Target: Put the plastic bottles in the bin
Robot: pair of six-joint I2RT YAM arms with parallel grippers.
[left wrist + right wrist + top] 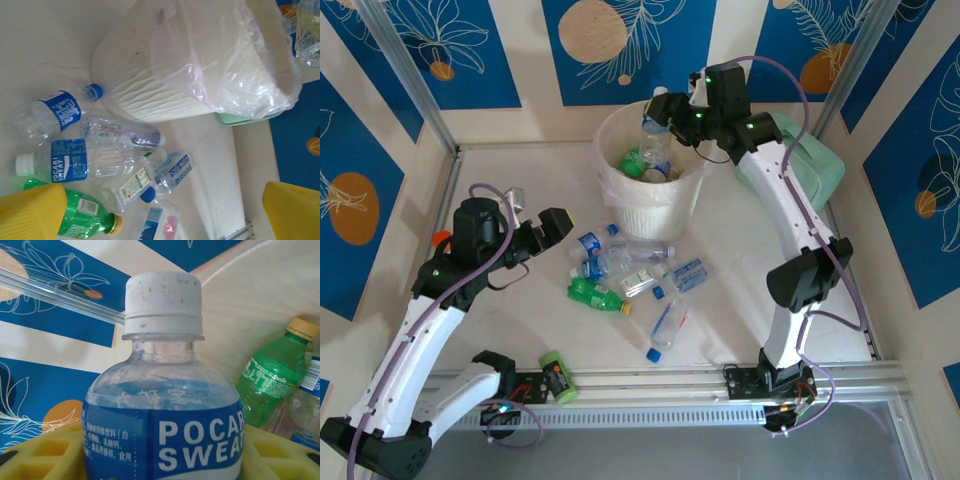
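Observation:
The cream bin [650, 215] with its thin bag liner stands at the back middle; its ribbed wall [145, 95] also shows in the left wrist view. Above its rim, my right gripper [685, 112] is shut on a white-capped Pocari Sweat bottle [165, 430] [657, 128], cap pointing away from the wrist, yellow fingers [35, 455] on either side. A green Sprite bottle [270, 377] lies inside the bin with others. Several plastic bottles [630, 270] lie on the table before the bin, one of them green [595, 293]. My left gripper [538, 212] [162, 215] hangs open, left of that pile.
A mint-green case [815, 165] lies right of the bin, under the right arm. A short green can [556, 378] sits by the front rail [720, 380]. An orange cap [441, 238] peeks out behind the left arm. Walls close in on both sides.

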